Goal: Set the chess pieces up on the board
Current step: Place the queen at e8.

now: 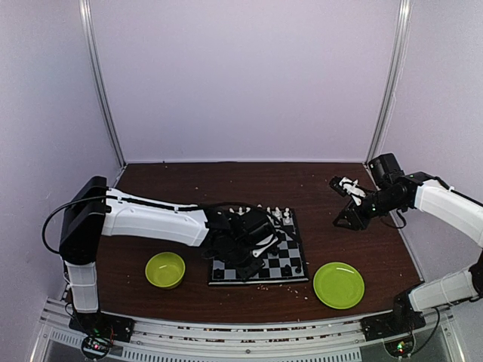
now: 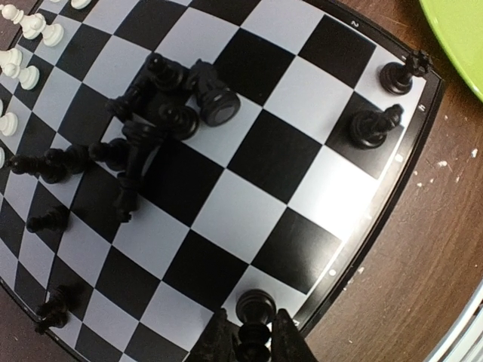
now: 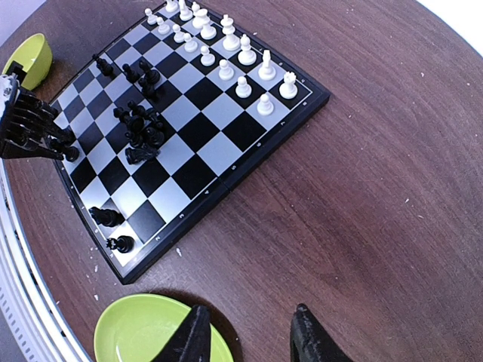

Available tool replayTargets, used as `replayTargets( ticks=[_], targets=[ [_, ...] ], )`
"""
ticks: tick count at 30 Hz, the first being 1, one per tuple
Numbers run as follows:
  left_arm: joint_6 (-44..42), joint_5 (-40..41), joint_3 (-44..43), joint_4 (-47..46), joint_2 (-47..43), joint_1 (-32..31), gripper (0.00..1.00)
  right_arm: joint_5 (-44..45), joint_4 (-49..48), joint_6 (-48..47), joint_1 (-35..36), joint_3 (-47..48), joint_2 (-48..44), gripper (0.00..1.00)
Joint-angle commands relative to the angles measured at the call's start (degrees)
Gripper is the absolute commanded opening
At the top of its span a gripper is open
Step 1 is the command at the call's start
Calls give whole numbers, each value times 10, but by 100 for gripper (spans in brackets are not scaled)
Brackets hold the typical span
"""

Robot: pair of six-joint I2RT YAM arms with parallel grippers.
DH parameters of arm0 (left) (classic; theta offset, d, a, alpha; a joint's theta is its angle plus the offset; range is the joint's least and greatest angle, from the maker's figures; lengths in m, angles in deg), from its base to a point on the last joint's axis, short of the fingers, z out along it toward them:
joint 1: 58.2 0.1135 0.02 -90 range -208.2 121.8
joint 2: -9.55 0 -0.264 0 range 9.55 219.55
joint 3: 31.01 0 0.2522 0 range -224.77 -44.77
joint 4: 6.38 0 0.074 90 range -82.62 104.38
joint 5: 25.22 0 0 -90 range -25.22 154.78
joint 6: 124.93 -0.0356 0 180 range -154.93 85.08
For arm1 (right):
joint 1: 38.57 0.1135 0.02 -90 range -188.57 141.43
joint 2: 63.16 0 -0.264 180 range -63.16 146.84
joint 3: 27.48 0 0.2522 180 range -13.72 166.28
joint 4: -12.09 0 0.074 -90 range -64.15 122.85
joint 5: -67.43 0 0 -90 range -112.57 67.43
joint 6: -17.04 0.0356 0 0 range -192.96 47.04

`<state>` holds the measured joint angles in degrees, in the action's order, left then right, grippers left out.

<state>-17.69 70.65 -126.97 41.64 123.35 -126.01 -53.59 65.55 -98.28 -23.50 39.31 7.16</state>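
The board point(image 1: 293, 265) lies in the middle of the table and also shows in the right wrist view point(image 3: 198, 143). White chess pieces point(image 3: 245, 56) stand in two rows along its far side. Black chess pieces point(image 2: 173, 113) lie in a heap mid-board, and two more black pieces point(image 2: 373, 127) stand near a corner. My left gripper point(image 2: 250, 315) is low over the board's near edge. Its fingers straddle an upright black piece point(image 2: 255, 303) with a sliver of light beside it. My right gripper point(image 3: 250, 309) hangs open and empty above bare table, right of the board.
A green bowl point(image 1: 165, 269) sits left of the board. A green plate point(image 1: 339, 285) lies at its right, just under the right gripper's left finger in the right wrist view point(image 3: 143, 332). Crumbs dot the brown table point(image 3: 362, 188). Pale walls close three sides.
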Motion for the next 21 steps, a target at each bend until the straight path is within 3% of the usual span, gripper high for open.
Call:
replayTargets(
  ticks=[1,7,11,21],
  targets=[
    [-2,9,-2,-4,3,5,18,6,6,-2,-2,17,3,36],
    [-7,-5,-4,-4,3,4,20,6,6,-3,-1,17,5,36],
    [-11,-18,-5,-4,3,4,11,6,7,-3,-2,17,5,35],
    [-6,-27,5,-8,1,4,9,5,8,-4,-1,17,5,36]
  ],
)
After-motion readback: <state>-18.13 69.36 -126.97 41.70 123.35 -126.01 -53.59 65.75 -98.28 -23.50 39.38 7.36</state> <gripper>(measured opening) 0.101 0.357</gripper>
